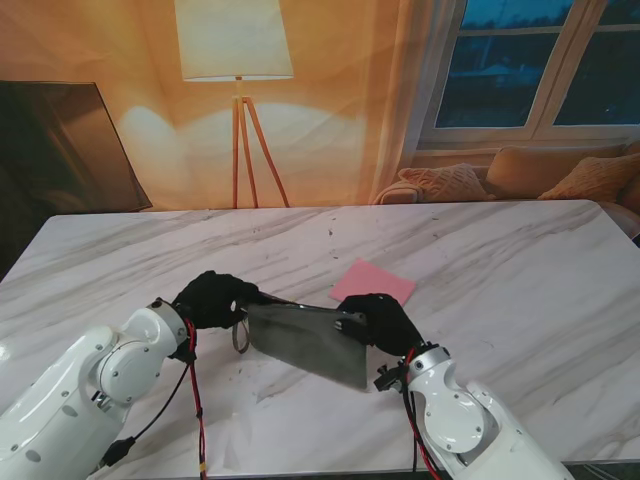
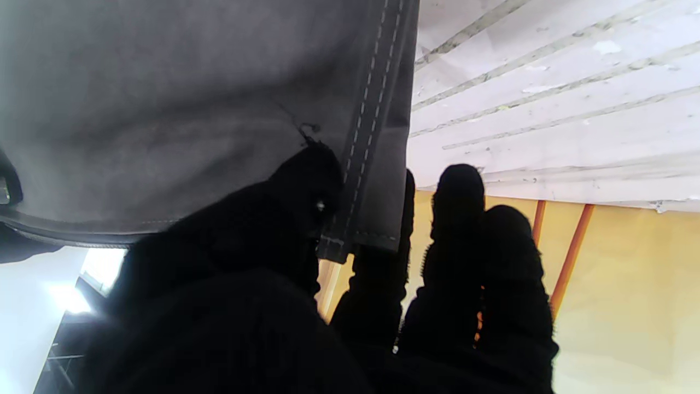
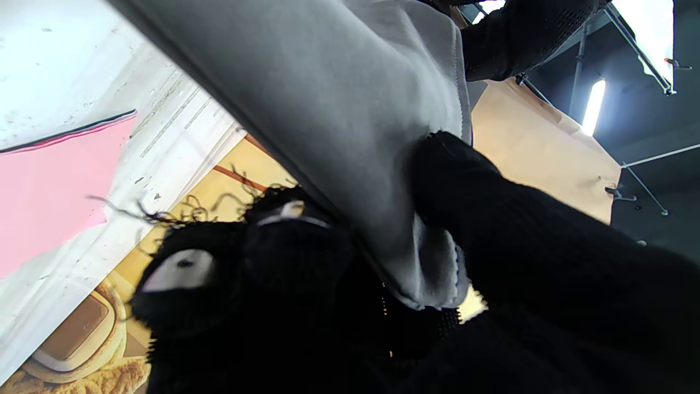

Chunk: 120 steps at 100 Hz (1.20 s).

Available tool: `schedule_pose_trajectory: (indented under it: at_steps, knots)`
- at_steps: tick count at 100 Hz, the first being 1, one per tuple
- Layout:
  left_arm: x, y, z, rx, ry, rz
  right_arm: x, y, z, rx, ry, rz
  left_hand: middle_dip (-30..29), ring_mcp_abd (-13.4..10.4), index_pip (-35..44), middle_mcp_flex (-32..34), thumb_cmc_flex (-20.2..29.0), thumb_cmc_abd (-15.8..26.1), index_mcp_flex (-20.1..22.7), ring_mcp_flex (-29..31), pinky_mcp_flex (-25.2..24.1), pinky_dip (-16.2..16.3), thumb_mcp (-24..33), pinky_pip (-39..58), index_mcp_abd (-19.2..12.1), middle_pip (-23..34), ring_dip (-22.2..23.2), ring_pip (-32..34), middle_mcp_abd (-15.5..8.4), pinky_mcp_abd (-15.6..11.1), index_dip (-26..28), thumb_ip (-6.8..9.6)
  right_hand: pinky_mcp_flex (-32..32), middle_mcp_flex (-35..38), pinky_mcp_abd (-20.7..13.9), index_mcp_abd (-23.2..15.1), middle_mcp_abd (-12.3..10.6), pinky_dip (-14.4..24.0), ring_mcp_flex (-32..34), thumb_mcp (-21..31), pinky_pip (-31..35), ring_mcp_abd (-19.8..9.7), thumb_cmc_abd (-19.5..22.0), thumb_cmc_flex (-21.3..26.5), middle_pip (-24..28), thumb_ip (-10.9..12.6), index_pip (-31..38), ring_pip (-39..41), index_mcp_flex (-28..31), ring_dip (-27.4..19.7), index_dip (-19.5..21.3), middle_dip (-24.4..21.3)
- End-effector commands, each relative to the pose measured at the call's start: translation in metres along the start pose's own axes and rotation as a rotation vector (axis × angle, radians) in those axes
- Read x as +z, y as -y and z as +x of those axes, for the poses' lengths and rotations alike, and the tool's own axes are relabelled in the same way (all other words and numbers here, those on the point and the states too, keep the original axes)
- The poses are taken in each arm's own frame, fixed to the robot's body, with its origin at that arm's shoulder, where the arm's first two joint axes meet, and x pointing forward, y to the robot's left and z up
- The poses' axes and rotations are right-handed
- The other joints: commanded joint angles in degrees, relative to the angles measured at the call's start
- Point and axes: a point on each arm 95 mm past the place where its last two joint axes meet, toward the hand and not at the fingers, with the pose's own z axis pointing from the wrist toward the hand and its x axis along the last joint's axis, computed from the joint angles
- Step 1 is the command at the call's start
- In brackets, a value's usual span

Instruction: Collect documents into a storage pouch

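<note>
Your left robot hand (image 1: 213, 299) and right robot hand (image 1: 381, 322) both grip the gray pouch (image 1: 305, 341). Loosen either, and it may drop before the pink paper (image 1: 373, 281) at mid-frame goes in.

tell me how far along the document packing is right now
Done: the grey fabric pouch is lifted off the marble table, the left hand gripping one end and the right hand the other. In hand: holding it up. Left: the flat pink document lies on the table, not yet inside the pouch.
</note>
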Motion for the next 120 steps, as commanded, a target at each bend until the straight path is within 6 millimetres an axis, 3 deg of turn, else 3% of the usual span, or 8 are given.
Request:
schedule_pose_trajectory:
  at_steps: [1,10,21,40,59,76,92,120]
  knots:
    - [0.001,-0.007,-0.001,-0.001,0.006,-0.007,-0.001,0.001,-0.001,0.002,0.019,0.017,8.41,1.4,3.26,8.61,4.04,-1.65,2.23,3.29,2.74,2.04,2.15,3.79,5.39,0.16,2.96,5.95,-0.85,-0.92,-1.06,-1.86,-1.83,0.58,-0.6,-11.24,-0.03,-0.87,-2.75,4.32,-0.93,-2.52,4.47,2.48,-0.57,3.7,9.08,-3.55,4.05,-1.43,1.84,-0.87]
    - [0.001,-0.007,0.0,0.006,0.001,0.008,-0.001,0.001,-0.003,0.0,0.03,0.019,12.57,1.4,5.13,11.21,4.47,-1.3,3.99,5.55,5.03,3.14,1.79,5.7,5.36,2.95,5.81,11.79,-0.87,-1.33,-1.64,-2.0,-4.39,-0.18,-0.16,-11.45,-0.55,-1.26,-5.02,4.04,-2.41,-1.23,4.58,2.26,-2.33,3.44,8.65,-5.82,3.23,-1.8,0.67,-2.26]
    - [-0.001,-0.006,-0.002,0.007,0.01,0.029,0.001,0.001,-0.007,-0.026,0.035,0.026,15.01,1.53,5.97,11.1,4.12,-1.69,4.29,5.14,3.66,4.51,2.81,5.92,5.88,5.32,8.04,14.13,-0.27,-1.25,-1.78,-2.12,-7.59,-1.65,0.02,-11.59,-1.34,-1.26,-7.98,3.96,-4.34,-0.46,4.1,1.97,-5.02,2.93,9.25,-8.77,1.23,-1.59,-2.42,-3.77]
    - [-0.005,-0.001,-0.004,0.082,-0.003,0.11,0.002,0.003,-0.011,-0.04,0.055,0.046,18.02,1.27,8.11,10.3,3.79,-2.14,4.54,4.84,2.8,7.92,4.16,6.31,4.94,8.44,11.39,16.98,0.79,-1.51,-0.97,-2.03,-14.46,-6.81,-0.41,-12.02,-2.23,-0.58,-14.56,7.32,-9.52,0.11,-1.45,-2.26,-11.18,1.59,10.66,-16.76,-5.76,-2.48,-7.83,-5.03]
    - [-0.008,0.004,-0.005,0.145,-0.01,0.171,0.003,0.003,-0.012,-0.057,0.065,0.049,14.58,0.58,8.84,13.52,0.09,-5.67,6.86,7.67,5.39,10.47,9.85,6.74,4.67,10.54,11.35,17.63,-0.97,-2.24,-2.5,-2.29,-21.48,-17.13,-1.78,-11.07,-3.43,1.18,-21.97,10.28,-15.56,-0.51,-5.37,-8.16,-11.86,0.41,7.56,-24.52,-13.48,-3.92,-9.04,-8.64]
    - [-0.01,0.003,-0.007,0.188,0.004,0.213,0.004,0.001,-0.014,-0.068,0.086,0.052,14.51,0.52,8.83,13.48,-0.12,-6.02,7.03,7.4,5.1,10.17,10.38,6.46,4.6,10.53,11.16,17.49,-1.13,-2.2,-2.96,-2.31,-27.74,-25.98,-3.01,-8.27,-3.88,2.29,-28.77,12.66,-21.28,-1.01,-4.99,-12.86,-13.1,2.33,-0.19,-30.75,-16.86,-4.66,-6.25,-12.71]
    - [-0.012,0.002,-0.008,0.186,0.029,0.221,0.006,-0.001,-0.015,-0.073,0.104,0.044,14.03,0.46,8.18,12.66,0.34,-4.86,6.3,6.34,4.67,9.27,8.54,5.87,4.26,8.85,10.31,15.89,-2.38,-2.61,-3.93,-2.51,-32.11,-31.54,-3.94,-6.49,-3.79,3.31,-33.74,13.26,-25.54,-1.38,-2.86,-17.04,-13.53,8.62,-6.19,-33.77,-19.39,-5.37,-1.41,-13.89]
    - [-0.014,-0.006,-0.011,0.159,0.061,0.221,0.009,-0.009,-0.017,-0.082,0.14,0.039,13.33,0.17,7.32,12.6,1.38,-4.14,6.34,6.2,4.63,8.64,6.91,5.87,3.87,6.47,10.1,15.69,-3.37,-2.74,-4.64,-2.54,-35.45,-36.07,-4.46,-4.87,-3.87,3.04,-37.34,11.98,-28.81,-1.15,-2.14,-19.88,-14.68,8.76,-8.82,-36.29,-24.27,-6.21,-0.94,-14.55]
